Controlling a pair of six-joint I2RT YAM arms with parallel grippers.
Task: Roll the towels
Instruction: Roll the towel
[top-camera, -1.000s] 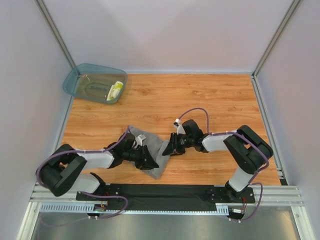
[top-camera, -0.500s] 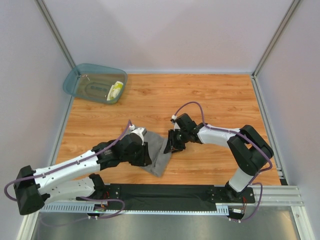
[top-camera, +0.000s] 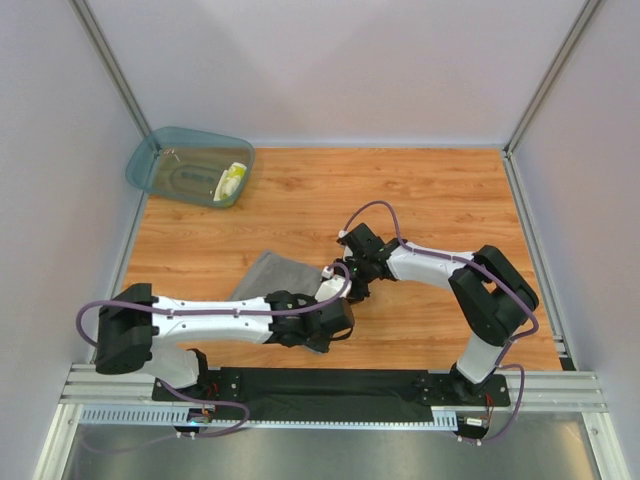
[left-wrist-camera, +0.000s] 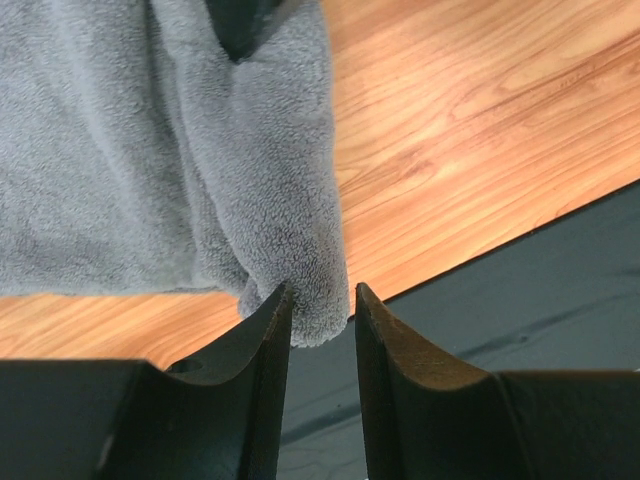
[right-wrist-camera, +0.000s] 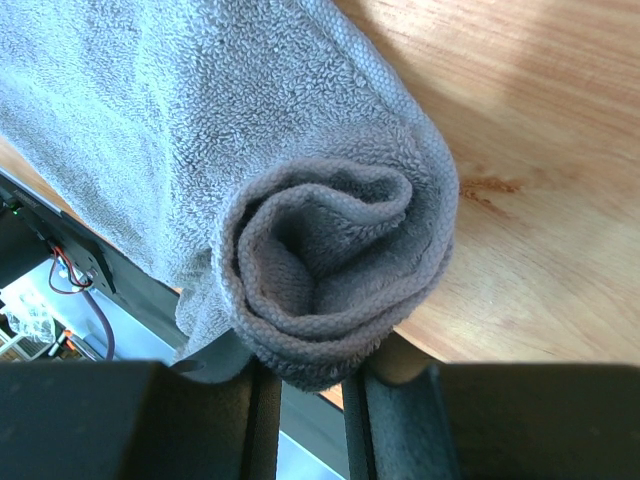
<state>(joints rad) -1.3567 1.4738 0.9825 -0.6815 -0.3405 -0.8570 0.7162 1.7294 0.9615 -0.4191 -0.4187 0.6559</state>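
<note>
Though most of the towel (top-camera: 262, 278) lies flat on the table (top-camera: 430, 190), its right edge is wound into a short roll (right-wrist-camera: 330, 270). Roll's long axis runs near-to-far, slightly slanted, with a gripper at each end.

Right gripper (right-wrist-camera: 312, 385) is at the far end, clenched on the lower layers of the spiral. The coil faces straight into that wrist camera.

Left gripper (left-wrist-camera: 322, 300) is at the near end, beside the black base plate (left-wrist-camera: 520, 330). Jaws parted, hovering above the roll's tip, both fingers clear of it. Released, not pinching, as far as that view shows. Left arm reaches rightward across the table's front to get there.

Flat part spreads left of the roll, so winding likely has to travel leftward, square to the axis. Both ends would need to turn together or the roll goes conical.

Yellow towel (top-camera: 231, 181) sits in the tub (top-camera: 160, 165) at the far left corner, well apart from both grippers
</note>
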